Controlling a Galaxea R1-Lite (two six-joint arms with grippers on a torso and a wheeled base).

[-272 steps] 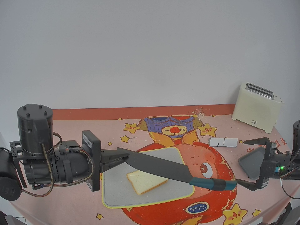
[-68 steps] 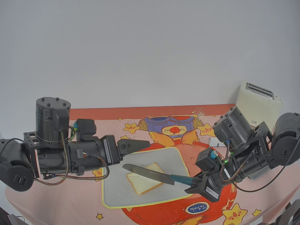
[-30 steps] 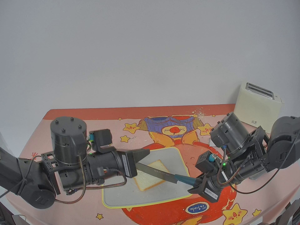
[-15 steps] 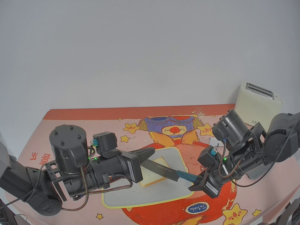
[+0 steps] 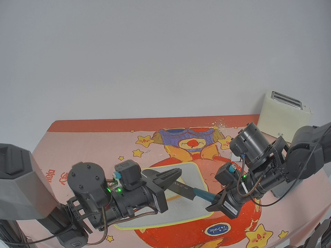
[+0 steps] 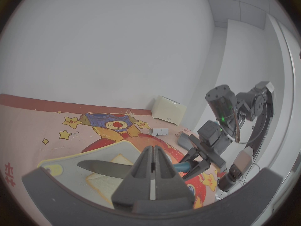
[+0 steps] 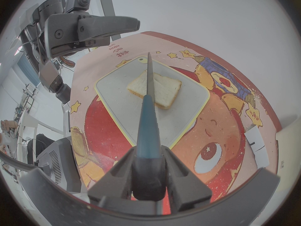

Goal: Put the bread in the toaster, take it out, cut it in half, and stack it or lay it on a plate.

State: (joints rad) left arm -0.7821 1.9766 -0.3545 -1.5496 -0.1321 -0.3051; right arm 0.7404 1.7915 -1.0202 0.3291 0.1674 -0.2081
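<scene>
A slice of bread (image 7: 155, 88) lies on the grey cutting board (image 7: 125, 110). My right gripper (image 7: 149, 149) is shut on the teal handle of a knife (image 7: 147, 123), also seen in the head view as the right gripper (image 5: 215, 199). The knife blade (image 5: 179, 187) reaches across over the bread (image 6: 106, 182); contact is unclear. My left gripper (image 5: 174, 174) is shut on nothing and hovers over the board's left part, hiding most of the slice in the head view. The left gripper (image 6: 153, 153) sits just above the blade (image 6: 103, 168).
A cream toaster (image 5: 284, 116) stands at the back right corner. A dark grey plate (image 6: 185, 140) lies on the right, behind my right arm. A small white tag (image 6: 160, 131) lies between the toaster and the board (image 5: 193, 209).
My left arm has dropped lower and slid right, bringing its shut gripper over the bread. The right gripper has taken hold of the knife, with the blade shifting slightly left across the slice.
</scene>
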